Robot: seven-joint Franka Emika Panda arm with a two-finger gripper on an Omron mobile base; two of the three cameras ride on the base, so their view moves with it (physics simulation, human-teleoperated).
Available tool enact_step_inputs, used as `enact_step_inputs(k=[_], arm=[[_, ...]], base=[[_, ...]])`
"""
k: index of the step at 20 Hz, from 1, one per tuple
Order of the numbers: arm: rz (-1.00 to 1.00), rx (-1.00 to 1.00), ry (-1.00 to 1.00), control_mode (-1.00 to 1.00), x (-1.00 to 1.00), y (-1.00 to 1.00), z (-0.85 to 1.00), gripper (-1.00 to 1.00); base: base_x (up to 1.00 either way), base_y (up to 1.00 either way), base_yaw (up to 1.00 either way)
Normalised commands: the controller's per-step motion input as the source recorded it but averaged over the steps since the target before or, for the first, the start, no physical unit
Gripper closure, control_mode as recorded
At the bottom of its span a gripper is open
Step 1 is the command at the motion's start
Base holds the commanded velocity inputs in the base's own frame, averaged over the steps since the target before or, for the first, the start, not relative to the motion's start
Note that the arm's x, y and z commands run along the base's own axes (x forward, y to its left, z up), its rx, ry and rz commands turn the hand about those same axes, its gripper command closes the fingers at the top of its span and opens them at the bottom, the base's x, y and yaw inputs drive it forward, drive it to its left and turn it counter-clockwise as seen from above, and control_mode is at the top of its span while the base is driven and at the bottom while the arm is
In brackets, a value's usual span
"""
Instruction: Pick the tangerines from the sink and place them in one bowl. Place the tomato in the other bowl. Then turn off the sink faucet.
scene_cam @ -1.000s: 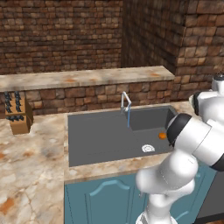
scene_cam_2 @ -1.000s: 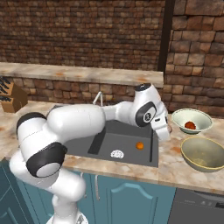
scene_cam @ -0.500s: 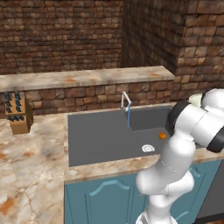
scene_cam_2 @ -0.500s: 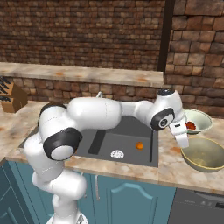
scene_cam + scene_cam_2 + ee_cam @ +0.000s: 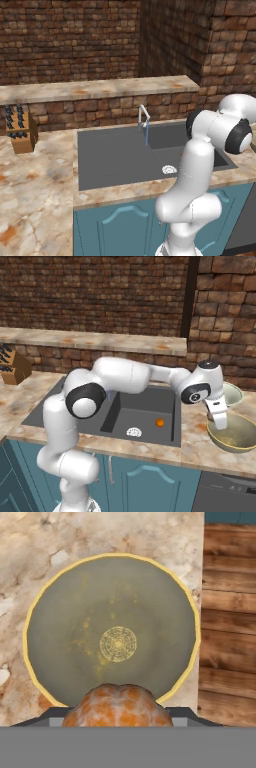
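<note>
My jaws are clamped on a tangerine (image 5: 118,706), low in the hand view, above the empty olive-tan bowl (image 5: 65,637). Another tangerine (image 5: 159,422) waits in the sink (image 5: 145,406); the faucet (image 5: 143,118) is running, I judge.

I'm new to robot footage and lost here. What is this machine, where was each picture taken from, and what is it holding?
It is a white robot arm in a rendered kitchen. Two cameras behind it look over the sink from left and right; a third rides on its hand. Its tool is shut on a tangerine, held over the olive-tan bowl on the counter. A paler bowl sits behind. Another tangerine lies in the sink, near the drain. A knife block stands far left.
</note>
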Motion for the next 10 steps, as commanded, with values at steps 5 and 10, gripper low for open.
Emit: enact_step_inputs(k=[5, 10], arm=[[0.0, 0.03, 0.02, -1.0, 0.16, -0.01, -0.16, 1.0], [0.0, 0.0, 0.01, -1.0, 0.16, 0.0, -0.36, 1.0]], base=[[0.0, 0.0, 0.0], [0.0, 0.0, 0.0]])
